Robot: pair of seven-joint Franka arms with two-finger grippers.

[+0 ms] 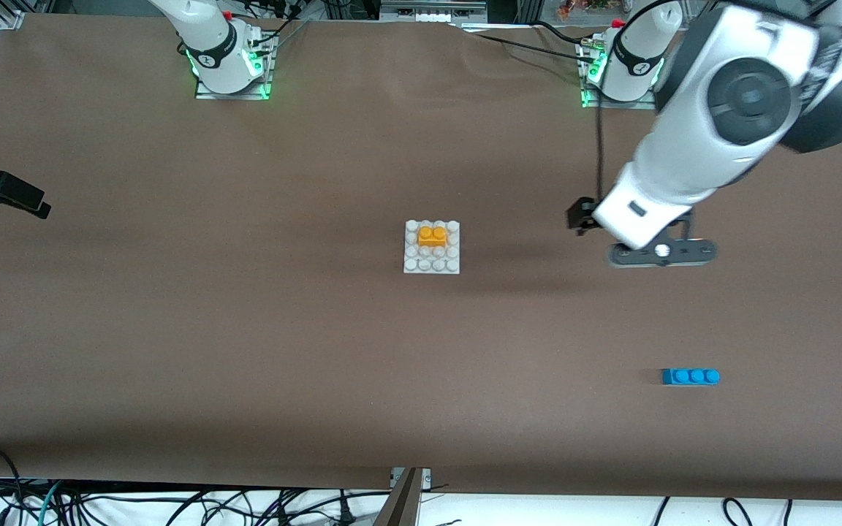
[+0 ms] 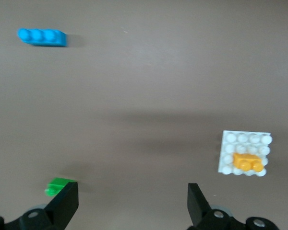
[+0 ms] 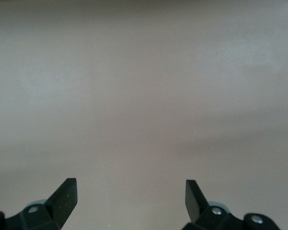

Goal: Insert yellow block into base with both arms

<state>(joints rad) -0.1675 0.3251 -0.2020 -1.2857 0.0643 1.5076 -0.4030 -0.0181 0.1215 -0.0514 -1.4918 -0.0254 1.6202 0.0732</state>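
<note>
Brown cloth covers the whole table point(image 1: 245, 329), and both our arms hold their grippers above it with nothing in them. Our left arm comes from its green-lit base, its big white forearm bent down over the left arm's end of the table, and the left gripper point(image 2: 132, 203) hangs in the air there with its fingers point(image 2: 65, 201) spread wide and empty. Just beside one of those fingers, in the left wrist view, lies a small green brick point(image 2: 57, 185) on the cloth. Well apart from this gripper, toward the middle of the table, sits the base point(image 1: 432, 247), and the yellow block point(image 1: 432, 235) is seated on its studs, in the rows farther from the front camera. A blue three-stud brick point(image 1: 690, 376) lies on the cloth well away from the gripper, nearer to the front camera. Our right gripper point(image 3: 131, 199) also stands wide open and empty over bare cloth; the right arm waits, its base point(image 1: 231, 62) and gripper fingers showing in the front view.
</note>
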